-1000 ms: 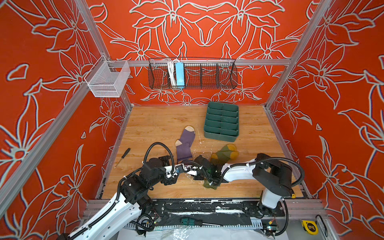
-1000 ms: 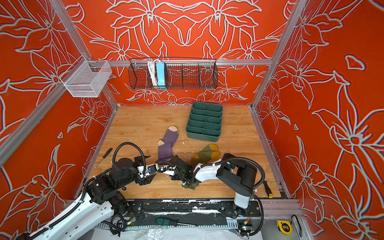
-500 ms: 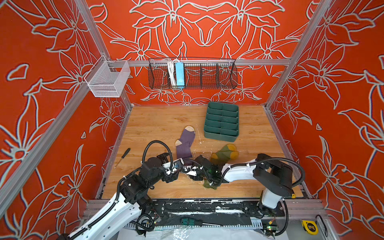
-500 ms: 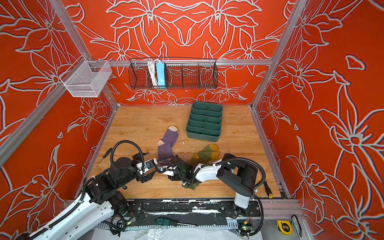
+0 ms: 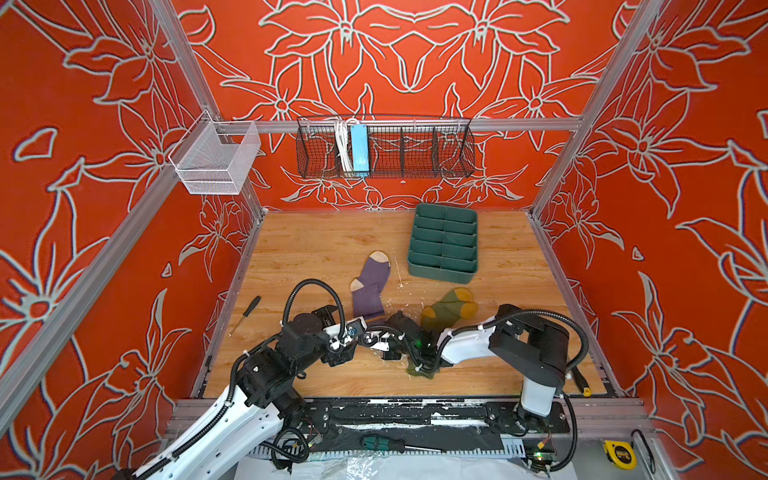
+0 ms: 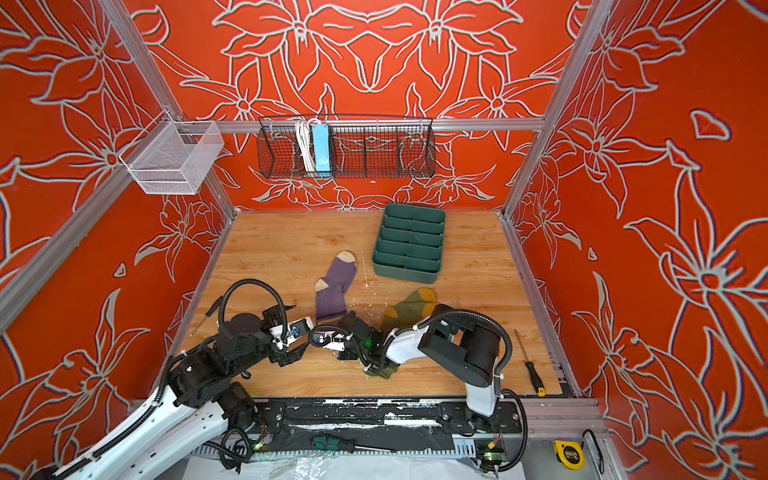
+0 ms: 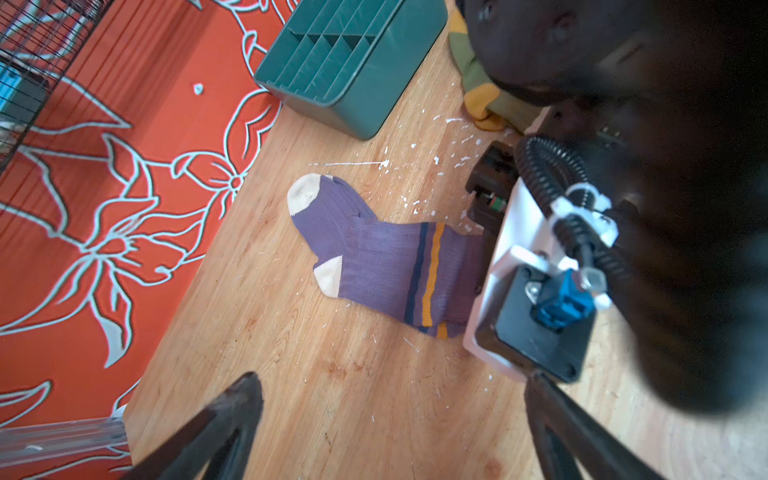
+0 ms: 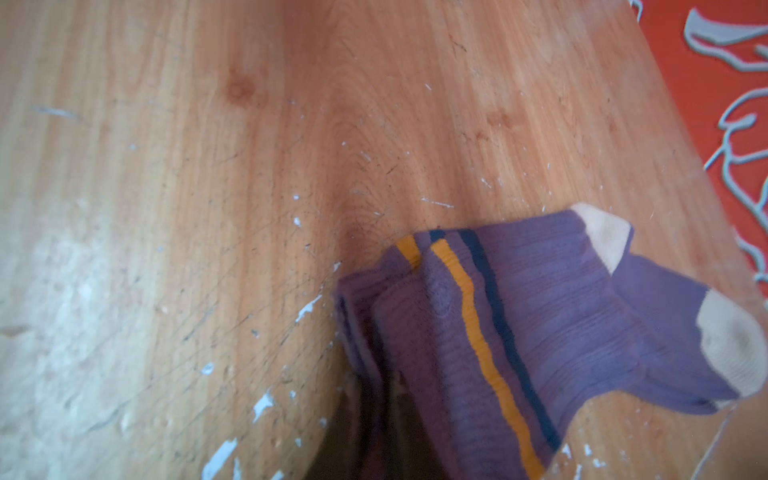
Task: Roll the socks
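The purple sock (image 5: pixel 370 286) with cream toe and heel lies flat on the wood floor, its striped cuff nearest the arms. My right gripper (image 5: pixel 376 322) reaches across to that cuff. In the right wrist view the right gripper (image 8: pixel 380 399) is shut on the bunched edge of the purple sock (image 8: pixel 540 324). The olive green sock (image 5: pixel 446 309) with mustard toe lies partly under the right arm. My left gripper (image 7: pixel 390 415) stands open over bare wood, just short of the purple sock (image 7: pixel 374 257), with nothing between its fingers. In a top view my left gripper (image 6: pixel 293 355) sits left of the right one.
A green divided tray (image 5: pixel 442 245) stands behind the socks. One screwdriver (image 5: pixel 245 313) lies by the left wall and another screwdriver (image 6: pixel 528 365) by the right wall. A black wire basket (image 5: pixel 384 147) and a white mesh basket (image 5: pixel 214 160) hang on the walls. White flecks dot the floor.
The right gripper has closed on the purple sock's cuff. The left arm has hardly moved and stays open.
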Controlling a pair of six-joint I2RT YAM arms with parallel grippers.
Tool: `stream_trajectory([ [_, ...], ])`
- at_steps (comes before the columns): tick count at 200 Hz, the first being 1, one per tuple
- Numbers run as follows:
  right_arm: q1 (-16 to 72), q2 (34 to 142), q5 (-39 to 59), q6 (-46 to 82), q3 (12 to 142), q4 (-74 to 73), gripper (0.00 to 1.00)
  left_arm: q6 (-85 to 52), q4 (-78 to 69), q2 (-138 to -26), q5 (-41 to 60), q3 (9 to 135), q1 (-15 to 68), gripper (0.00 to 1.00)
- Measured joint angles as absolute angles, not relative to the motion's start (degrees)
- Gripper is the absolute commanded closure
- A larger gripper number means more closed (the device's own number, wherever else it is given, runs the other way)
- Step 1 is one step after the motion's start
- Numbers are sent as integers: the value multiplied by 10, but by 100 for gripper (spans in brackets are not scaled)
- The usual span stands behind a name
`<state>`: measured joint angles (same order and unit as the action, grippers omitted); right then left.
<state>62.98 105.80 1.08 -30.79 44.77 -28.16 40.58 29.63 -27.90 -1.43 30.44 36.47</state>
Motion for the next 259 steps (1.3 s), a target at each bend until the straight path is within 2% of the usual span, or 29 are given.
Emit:
stream_trajectory([
  [8, 629, 1057, 15, -310, 446, -280, 100, 410, 303, -277, -11, 310, 365, 2],
  [98, 589, 941, 157, -243, 463, -6, 100, 540, 434, -280, 8, 413, 365, 3],
  [134, 562, 939, 209, -223, 475, 60, 100, 555, 429, -300, 37, 400, 378, 11],
  [161, 537, 944, 257, -220, 508, 113, 100, 537, 377, -322, 65, 349, 452, 11],
  [201, 501, 968, 317, -218, 559, 159, 100, 495, 276, -434, 21, 293, 606, 14],
  [224, 488, 982, 338, -219, 573, 180, 100, 443, 199, -471, -16, 264, 641, 15],
  [259, 483, 990, 351, -222, 577, 200, 100, 335, 89, -487, -78, 227, 646, 20],
])
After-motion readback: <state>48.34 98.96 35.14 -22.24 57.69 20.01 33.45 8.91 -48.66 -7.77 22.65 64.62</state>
